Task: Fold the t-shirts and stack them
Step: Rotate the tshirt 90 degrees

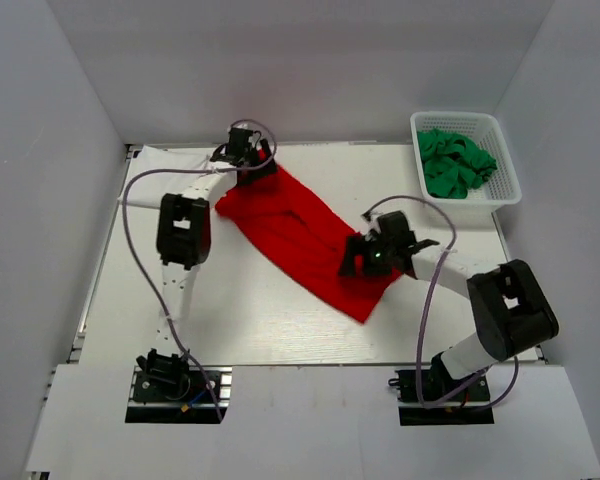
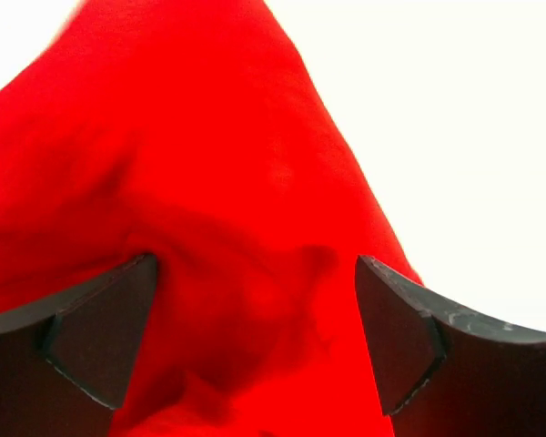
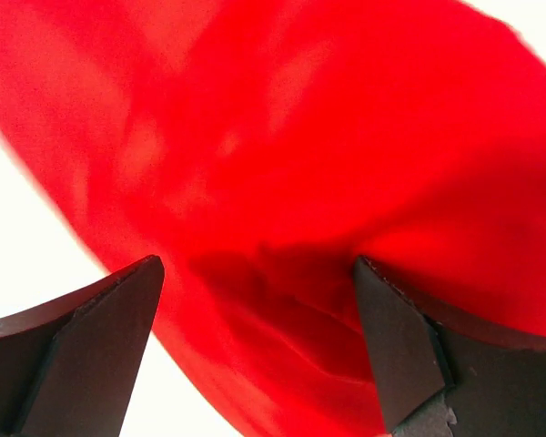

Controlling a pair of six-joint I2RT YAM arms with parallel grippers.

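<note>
Your left gripper (image 1: 248, 152) stood with its jaws spread wide at the upper-left end of the red t-shirt (image 1: 298, 232); in its wrist view the red cloth lay behind the gap between the fingers (image 2: 100, 337); your right gripper (image 1: 368, 255) was spread just as wide over the shirt's lower-right end; the shirt lay as a diagonal band across the middle of the worktop (image 1: 280, 330); green t-shirts (image 1: 455, 165) sat heaped in the white basket (image 1: 510, 190) at the upper right.
</note>
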